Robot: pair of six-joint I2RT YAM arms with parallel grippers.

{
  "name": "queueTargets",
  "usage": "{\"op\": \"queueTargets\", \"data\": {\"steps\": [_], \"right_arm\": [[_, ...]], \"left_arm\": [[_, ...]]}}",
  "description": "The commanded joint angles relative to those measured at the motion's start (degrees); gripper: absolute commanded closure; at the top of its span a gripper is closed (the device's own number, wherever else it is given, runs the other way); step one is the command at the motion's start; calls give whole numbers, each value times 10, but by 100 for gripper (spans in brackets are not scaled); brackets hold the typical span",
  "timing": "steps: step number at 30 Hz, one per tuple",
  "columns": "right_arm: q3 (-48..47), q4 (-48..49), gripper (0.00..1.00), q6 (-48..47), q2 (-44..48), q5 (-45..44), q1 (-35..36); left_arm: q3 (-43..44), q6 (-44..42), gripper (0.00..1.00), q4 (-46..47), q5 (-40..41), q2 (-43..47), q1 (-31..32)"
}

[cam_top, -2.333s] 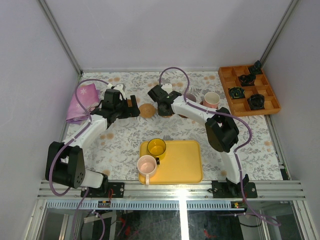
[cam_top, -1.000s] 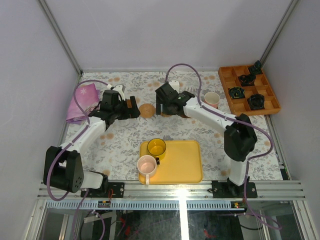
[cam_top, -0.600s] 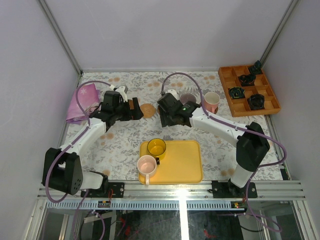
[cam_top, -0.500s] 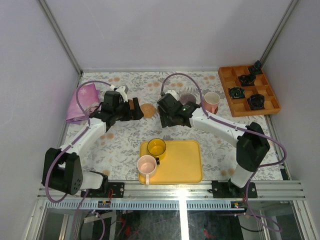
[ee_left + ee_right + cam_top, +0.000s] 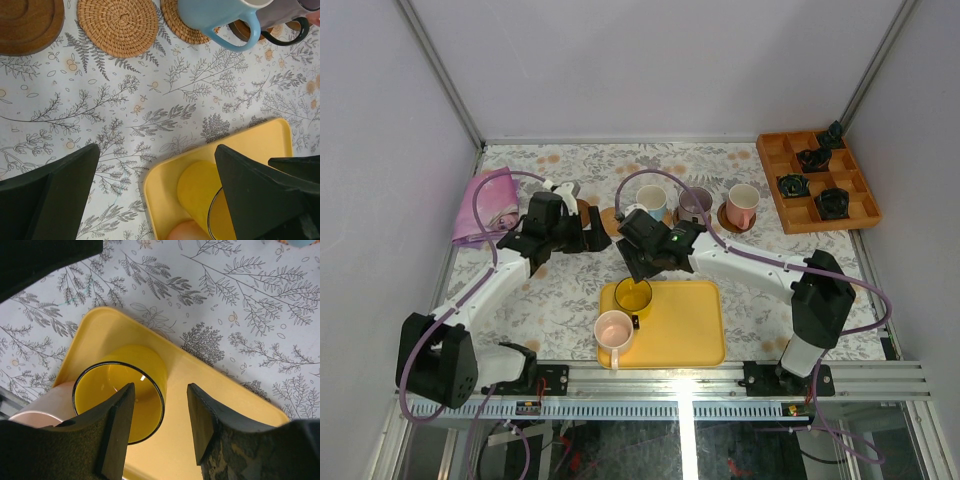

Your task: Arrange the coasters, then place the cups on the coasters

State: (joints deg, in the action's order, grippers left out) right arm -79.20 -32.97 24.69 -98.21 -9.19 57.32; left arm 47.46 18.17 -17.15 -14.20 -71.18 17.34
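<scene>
My right gripper (image 5: pixel 162 425) (image 5: pixel 642 263) hangs open over the yellow tray (image 5: pixel 240 425). One finger is above the inside of the yellow cup (image 5: pixel 120 390) (image 5: pixel 633 295) and the other outside its rim, neither touching it. The pink cup (image 5: pixel 613 329) stands beside it on the tray. At the back, the light blue cup (image 5: pixel 651 200), the purple-grey cup (image 5: pixel 696 203) and the cream-pink cup (image 5: pixel 742 203) each sit on a coaster. A bare tan woven coaster (image 5: pixel 117 25) and a dark brown coaster (image 5: pixel 27 22) lie left of them. My left gripper (image 5: pixel 157 195) (image 5: pixel 585 228) hovers wide open, holding nothing.
An orange compartment box (image 5: pixel 817 180) with small black objects stands at the back right. A pink cloth (image 5: pixel 485 205) lies at the back left. Both arms reach close together over the middle of the flower-patterned table (image 5: pixel 560 290).
My right gripper left the light blue cup on its coaster, swung forward to the tray and widened its jaws over the yellow cup. The left arm shifted slightly.
</scene>
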Motion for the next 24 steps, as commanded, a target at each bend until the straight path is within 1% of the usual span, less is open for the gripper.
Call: {"op": "queueTargets", "data": {"steps": [1,9,11,17,21,24], "right_arm": [[9,-19,46,-12,4,8,9],[17,-19,47,-13,-20,7,12],[18,-15,49,-13,-28,7,13],[22,-11,72,-5,-41,-6,13],[26,-26,99,19,-35,-32,14],[33,-64,100,66,-21,-75,14]], "left_arm": [[-15,9,0,-3,-6,27,6],[-22,17,0,-3,-9,34,13],[-21,17,0,-3,-9,35,15],[-18,14,0,-2,-12,32,18],[-16,11,0,4,-24,24,23],[-10,6,0,10,-36,15,27]]}}
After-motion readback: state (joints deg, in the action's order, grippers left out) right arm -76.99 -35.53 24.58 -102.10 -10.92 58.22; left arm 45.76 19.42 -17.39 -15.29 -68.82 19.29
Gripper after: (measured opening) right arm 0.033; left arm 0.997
